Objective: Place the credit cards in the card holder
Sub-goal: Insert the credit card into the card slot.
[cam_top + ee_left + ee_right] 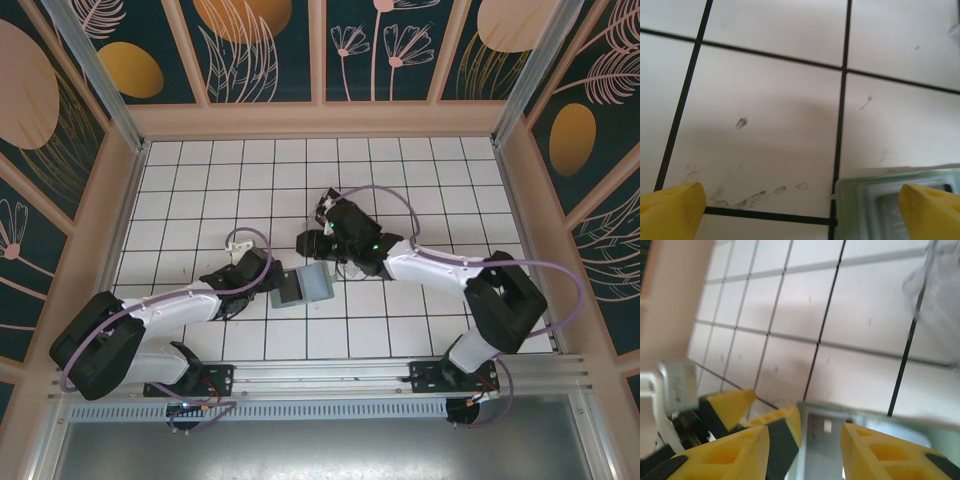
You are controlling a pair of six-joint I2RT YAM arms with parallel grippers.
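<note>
Near the middle of the table [400,170], seen from above, the card holder [305,285] is sitting between the two arms. The left gripper [270,277] is waiting just beside its left side. The right gripper [312,243] is hanging just past its far side.

From the left wrist, the left gripper [801,189] is standing wide open and holding nothing. One finger is over a corner of the card holder [875,197].

From the right wrist, the right gripper [805,432] is standing partly open over the card holder [880,415], gripping nothing. I cannot tell where the credit cards are.
</note>
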